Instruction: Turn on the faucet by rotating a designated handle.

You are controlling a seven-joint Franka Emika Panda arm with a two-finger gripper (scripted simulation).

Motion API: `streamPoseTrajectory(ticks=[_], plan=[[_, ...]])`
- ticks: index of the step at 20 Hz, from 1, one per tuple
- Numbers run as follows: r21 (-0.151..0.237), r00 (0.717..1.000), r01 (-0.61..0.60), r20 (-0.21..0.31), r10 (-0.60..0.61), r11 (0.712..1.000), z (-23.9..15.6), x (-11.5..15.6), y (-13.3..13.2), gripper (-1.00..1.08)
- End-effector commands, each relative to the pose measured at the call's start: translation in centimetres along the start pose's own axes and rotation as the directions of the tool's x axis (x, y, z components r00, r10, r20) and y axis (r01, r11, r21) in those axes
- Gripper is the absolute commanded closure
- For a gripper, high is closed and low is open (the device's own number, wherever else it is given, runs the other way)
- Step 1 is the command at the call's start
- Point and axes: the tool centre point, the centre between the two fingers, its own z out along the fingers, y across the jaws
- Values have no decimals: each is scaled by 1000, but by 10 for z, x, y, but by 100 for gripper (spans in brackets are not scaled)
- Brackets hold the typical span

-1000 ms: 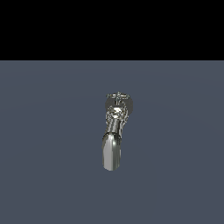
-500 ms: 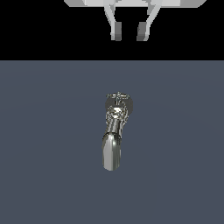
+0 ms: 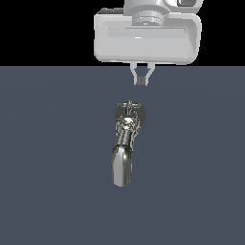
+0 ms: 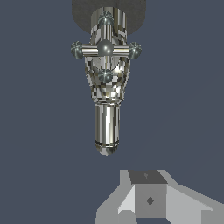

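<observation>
Flat grey-blue surface (image 3: 48, 191) fills the lower part of the exterior view, black above it.

White arm body (image 3: 146, 40) at 12 o'clock in the exterior view, overlapping the surface's far edge.

Chrome faucet (image 3: 125, 143) near centre of the surface, nothing else on it. Long axis runs 12 to 6 in the exterior view: base end at 12, spout (image 3: 122, 167) pointing to 6, toward the camera. Wrist view shows the same faucet (image 4: 106, 78) lengthwise, spout tip (image 4: 106, 146) toward the hand's end of the frame, dark round patch behind the far end.

Cross handle (image 3: 129, 105) sits on the 12 o'clock end of the faucet body. In the wrist view the handle (image 4: 105, 49) is a four-arm cross with ball ends, one bar square across the faucet axis, the other along it.

Hand (image 3: 140, 81) hangs below the arm body, at about 1 o'clock from the handle, near but apart. Fingers (image 4: 150, 199) pressed together in the wrist view, a thin seam between the pads, nothing held. No contact with faucet or handle.
</observation>
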Motion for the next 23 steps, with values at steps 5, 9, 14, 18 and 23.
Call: streamPoseTrajectory(ticks=[5, 9, 14, 18, 23], plan=[[-53, 990, -122, -71, 118, 991, 50, 68, 22, 83], [-12, 975, -196, -104, 194, 981, 67, 91, 16, -36], [-34, 950, -212, -240, 198, 977, 64, 157, 43, 37], [-87, 955, 108, -268, -128, 990, 69, 174, -57, -76], [-85, 946, 132, -287, -151, 988, 64, 172, -93, -69]])
